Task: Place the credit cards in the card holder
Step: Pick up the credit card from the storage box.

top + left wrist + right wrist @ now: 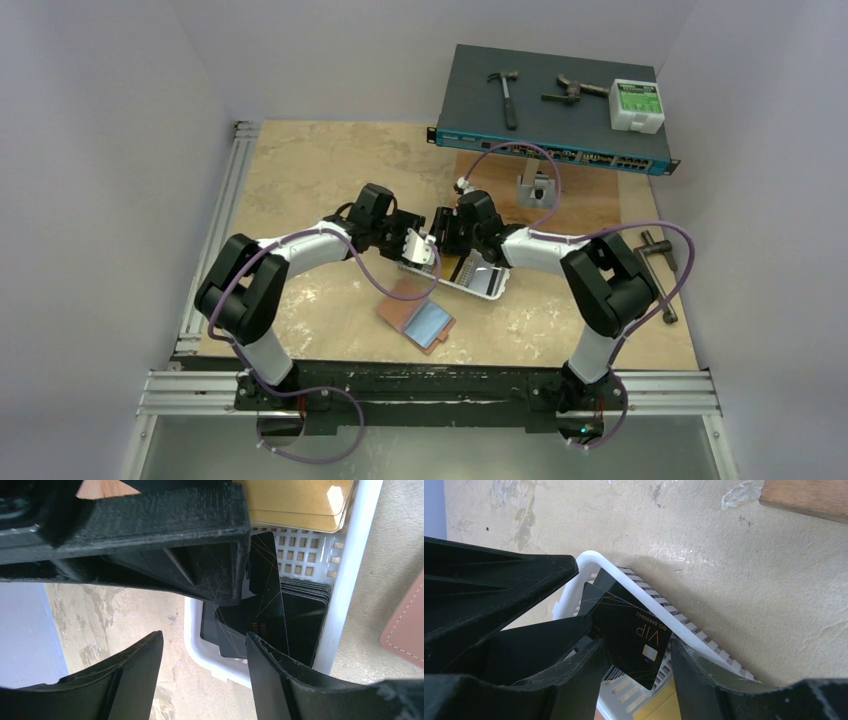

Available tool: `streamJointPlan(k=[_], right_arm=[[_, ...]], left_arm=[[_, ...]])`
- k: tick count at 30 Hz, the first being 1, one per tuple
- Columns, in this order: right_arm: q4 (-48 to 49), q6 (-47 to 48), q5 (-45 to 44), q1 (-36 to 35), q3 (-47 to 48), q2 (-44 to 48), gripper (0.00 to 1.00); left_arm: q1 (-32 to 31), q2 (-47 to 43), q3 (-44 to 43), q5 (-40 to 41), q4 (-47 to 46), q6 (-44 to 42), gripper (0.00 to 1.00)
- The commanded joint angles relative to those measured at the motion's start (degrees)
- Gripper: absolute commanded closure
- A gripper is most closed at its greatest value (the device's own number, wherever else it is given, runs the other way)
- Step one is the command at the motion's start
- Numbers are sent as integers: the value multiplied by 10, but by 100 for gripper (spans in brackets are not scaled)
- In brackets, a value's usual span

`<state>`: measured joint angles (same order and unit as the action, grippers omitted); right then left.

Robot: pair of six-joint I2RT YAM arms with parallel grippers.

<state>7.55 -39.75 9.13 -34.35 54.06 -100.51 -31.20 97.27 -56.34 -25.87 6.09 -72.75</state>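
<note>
Both arms reach in over the middle of the desk and meet nose to nose above a white tray.

One black card, marked VIP in gold, stands tilted up out of the tray at its left end. It rises above a stack of black cards lying flat on the tray's slotted floor. Orange-yellow cards lie in the tray's middle.

The left pincer has its jaws apart. Bare desk and the tray's rim show in the gap between them. The tilted card's lower corner runs just behind one of its fingers.

The right pincer also has its jaws spread, and the raised card's short end sits in the gap, reaching close to both fingers. They are not actually pinching it, only bracketing it.

The card holder, reddish-brown leather, lies flat on the desk just near and left of the tray, apart from both pincers. It lies open, showing its pale blue-grey inside.

At the far right a dark network switch carries a hammer.
</note>
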Motion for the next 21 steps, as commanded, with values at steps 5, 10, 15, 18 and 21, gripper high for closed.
streamJointPlan(k=[5,10,15,18,21], right_arm=[[-6,-24,44,0,7,-19,57],[13,-35,61,0,7,-14,80],[26,-49,74,-1,4,-6,97],[30,-56,76,0,0,3,100],[36,-60,78,2,-8,23,100]], left_arm=[[-3,0,11,0,8,-10,39],[-2,-2,13,2,8,-10,39],[-3,-4,16,3,3,0,39],[-2,-13,7,5,11,27,37],[10,-30,-15,-6,44,67,29]])
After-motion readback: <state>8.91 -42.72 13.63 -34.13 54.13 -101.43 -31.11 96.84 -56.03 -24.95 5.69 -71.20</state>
